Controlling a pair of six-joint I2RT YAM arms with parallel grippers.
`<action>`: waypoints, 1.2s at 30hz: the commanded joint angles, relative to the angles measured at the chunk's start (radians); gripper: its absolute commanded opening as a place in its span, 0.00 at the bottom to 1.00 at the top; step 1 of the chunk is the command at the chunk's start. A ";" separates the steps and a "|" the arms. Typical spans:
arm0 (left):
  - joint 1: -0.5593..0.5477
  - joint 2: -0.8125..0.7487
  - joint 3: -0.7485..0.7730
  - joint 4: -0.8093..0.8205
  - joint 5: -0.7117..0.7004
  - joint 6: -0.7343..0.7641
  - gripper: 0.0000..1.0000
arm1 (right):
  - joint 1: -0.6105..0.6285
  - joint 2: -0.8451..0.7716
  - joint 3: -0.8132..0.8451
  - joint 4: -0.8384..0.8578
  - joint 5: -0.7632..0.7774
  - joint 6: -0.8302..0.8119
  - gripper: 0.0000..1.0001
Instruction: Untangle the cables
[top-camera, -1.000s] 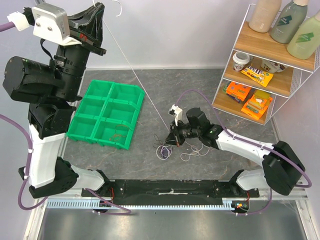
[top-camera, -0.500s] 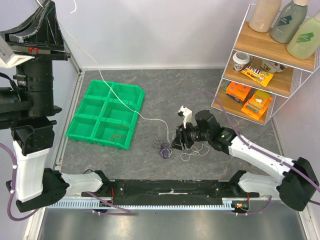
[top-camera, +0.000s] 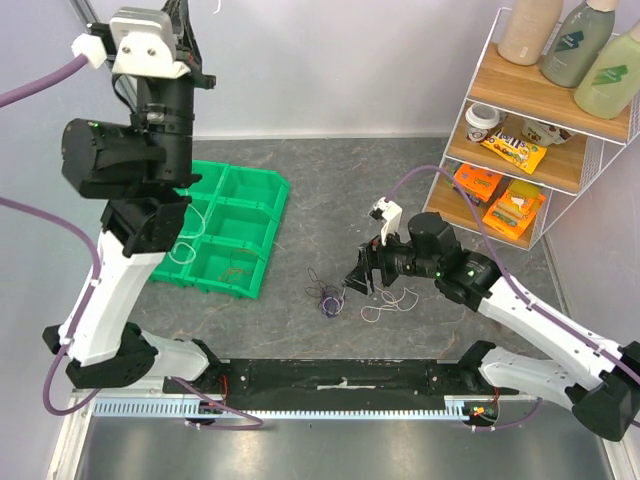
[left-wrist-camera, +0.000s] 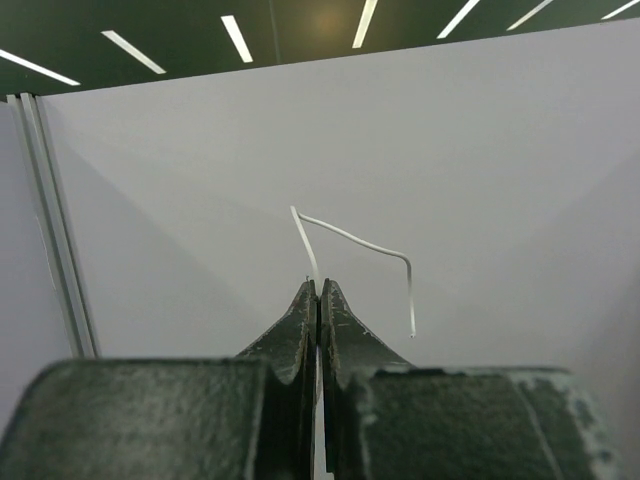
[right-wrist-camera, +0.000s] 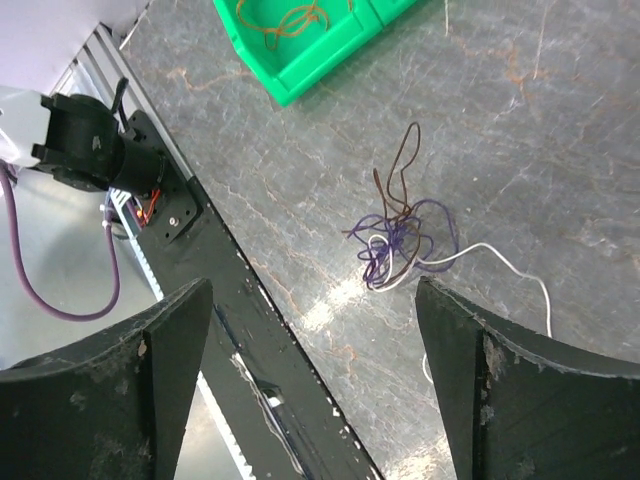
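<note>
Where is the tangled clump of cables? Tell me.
In the top view the clump lies on the table, between the green bin and the open right gripper, just left of it.

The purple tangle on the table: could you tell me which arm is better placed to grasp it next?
Right, probably: the right end effector, open, hovers beside the tangle, while the left end effector is raised high, pinching a white cable.

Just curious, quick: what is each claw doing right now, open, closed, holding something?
Left gripper: shut on a thin white wire.
Right gripper: open, empty, facing the tangled clump of thin purple, white and brown wires.
</note>
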 joint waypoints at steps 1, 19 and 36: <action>0.065 0.044 0.050 0.113 0.024 0.045 0.02 | 0.001 -0.033 0.063 -0.036 0.044 -0.010 0.90; 0.349 0.137 0.089 0.135 0.077 -0.127 0.02 | 0.001 -0.061 0.054 -0.079 0.068 -0.014 0.90; 0.539 0.042 -0.236 0.116 0.089 -0.273 0.02 | 0.000 -0.062 0.023 -0.071 0.071 -0.007 0.90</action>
